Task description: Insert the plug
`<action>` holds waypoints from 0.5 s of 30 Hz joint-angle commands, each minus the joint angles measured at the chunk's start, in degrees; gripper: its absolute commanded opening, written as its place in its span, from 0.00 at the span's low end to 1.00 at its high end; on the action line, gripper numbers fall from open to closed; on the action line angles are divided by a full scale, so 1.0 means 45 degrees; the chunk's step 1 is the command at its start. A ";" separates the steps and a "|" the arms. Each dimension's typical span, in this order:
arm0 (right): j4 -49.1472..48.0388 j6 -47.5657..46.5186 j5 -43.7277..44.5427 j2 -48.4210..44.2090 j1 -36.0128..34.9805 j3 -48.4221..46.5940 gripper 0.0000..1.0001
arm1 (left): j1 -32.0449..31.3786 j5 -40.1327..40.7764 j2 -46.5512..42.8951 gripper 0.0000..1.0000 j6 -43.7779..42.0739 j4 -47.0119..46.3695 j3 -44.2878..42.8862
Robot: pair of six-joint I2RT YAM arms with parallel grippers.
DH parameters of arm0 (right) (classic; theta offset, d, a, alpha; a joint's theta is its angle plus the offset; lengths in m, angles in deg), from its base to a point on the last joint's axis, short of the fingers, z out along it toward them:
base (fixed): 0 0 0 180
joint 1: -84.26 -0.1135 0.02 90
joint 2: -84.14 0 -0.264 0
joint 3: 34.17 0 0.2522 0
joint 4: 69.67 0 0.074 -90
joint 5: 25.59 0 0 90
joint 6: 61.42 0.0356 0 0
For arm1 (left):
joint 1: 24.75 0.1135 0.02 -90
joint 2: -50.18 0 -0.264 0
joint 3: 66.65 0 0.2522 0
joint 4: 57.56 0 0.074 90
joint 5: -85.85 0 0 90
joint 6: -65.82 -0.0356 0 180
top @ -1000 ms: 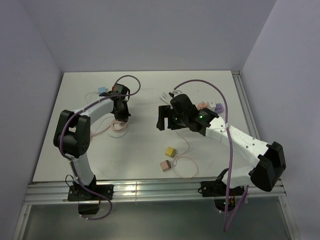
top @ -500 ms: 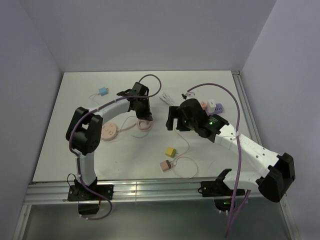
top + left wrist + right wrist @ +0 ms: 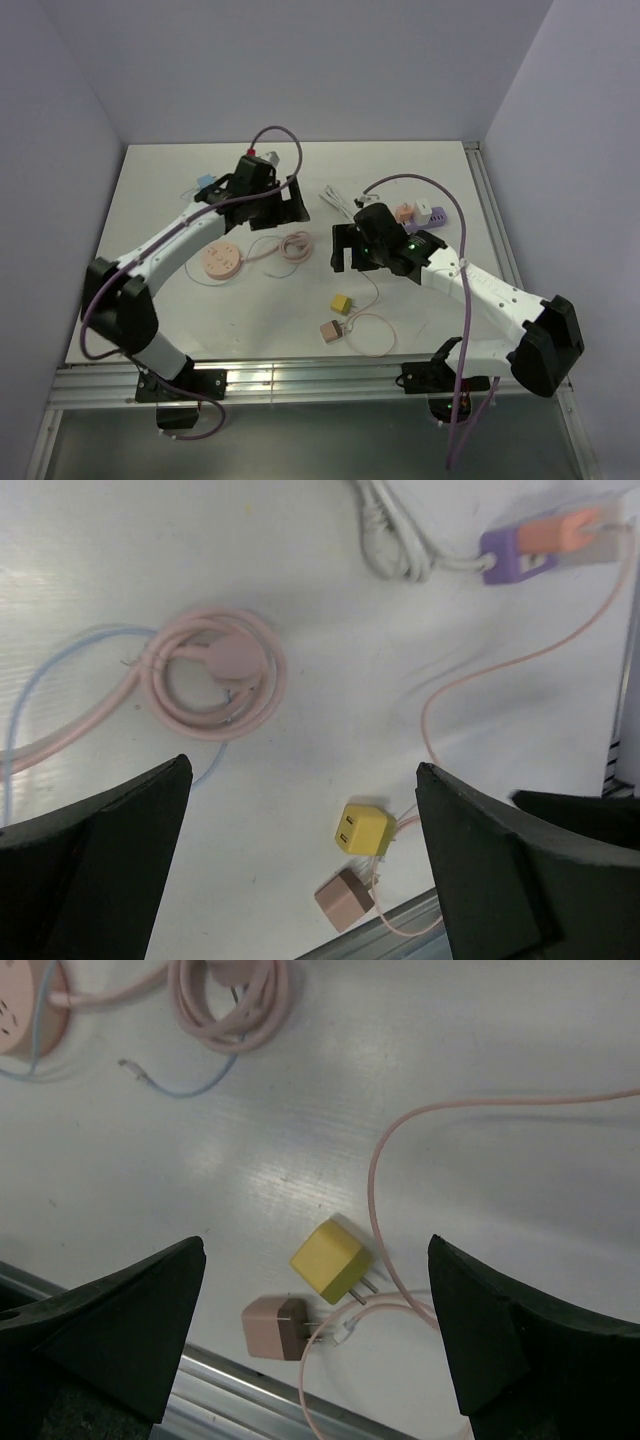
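Observation:
Two loose plugs lie near the table's front edge: a yellow plug point(image 3: 342, 303) point(image 3: 330, 1258) point(image 3: 362, 830) with two prongs, and a brown-pink plug point(image 3: 331, 331) point(image 3: 275, 1327) point(image 3: 345, 898) beside it. A purple power strip point(image 3: 430, 214) point(image 3: 512, 556) at the back right has an orange plug point(image 3: 404, 212) point(image 3: 560, 530) in it. A round pink socket point(image 3: 221, 261) point(image 3: 25, 1010) lies at the left. My left gripper point(image 3: 288, 202) point(image 3: 303, 780) hangs open above the table, holding nothing. My right gripper point(image 3: 346, 248) point(image 3: 316, 1250) is open above the yellow plug.
A coiled pink cable point(image 3: 295, 245) point(image 3: 215, 670) point(image 3: 232, 1000) lies between the arms. A blue plug point(image 3: 205, 183) sits at the back left, and a white cable point(image 3: 335, 197) point(image 3: 390, 540) by the strip. A thin pink cord point(image 3: 370, 330) loops near the metal front rail point(image 3: 300, 375).
My left gripper has opened and swung toward the back middle, leaving the round socket and pink coil on the table. My right gripper shifted slightly toward the yellow plug.

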 commanded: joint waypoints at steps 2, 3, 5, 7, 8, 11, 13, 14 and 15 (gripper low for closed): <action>0.0668 -0.0179 -0.1144 0.0747 0.0038 -0.0784 0.97 | 0.0530 0.2088 -0.2949 0.99 0.0076 0.0384 0.0818; 0.0862 -0.0062 -0.1434 0.0767 -0.0040 -0.0920 0.95 | 0.0667 0.2461 -0.3359 1.00 0.0173 0.0521 0.0954; 0.1117 0.0504 -0.1437 0.0787 -0.0176 -0.1058 0.90 | 0.0980 0.3283 -0.4453 1.00 0.0214 0.0619 0.1267; 0.1235 0.1146 -0.1650 0.0884 -0.0469 -0.1077 0.84 | 0.1214 0.3577 -0.5388 0.99 0.0038 0.0504 0.1540; 0.1313 0.1344 -0.1748 0.1039 -0.0547 -0.1116 0.76 | 0.1235 0.3810 -0.5646 1.00 -0.0059 0.0386 0.1638; 0.1663 0.2222 0.0059 0.1061 -0.1404 -0.1428 0.73 | 0.1313 0.3910 -0.6311 1.00 -0.0352 0.0132 0.1932; 0.1783 0.2478 0.1862 0.0885 -0.2533 -0.1508 0.73 | 0.1371 0.3852 -0.6565 1.00 -0.0450 -0.0024 0.2107; 0.1628 0.2401 0.1729 0.0846 -0.2792 -0.1430 0.75 | 0.1371 0.3735 -0.6605 0.99 -0.0528 -0.0102 0.2166; 0.1220 0.2304 0.1244 0.0865 -0.2891 -0.1178 0.75 | 0.1410 0.3328 -0.6625 1.00 -0.0568 -0.0122 0.2225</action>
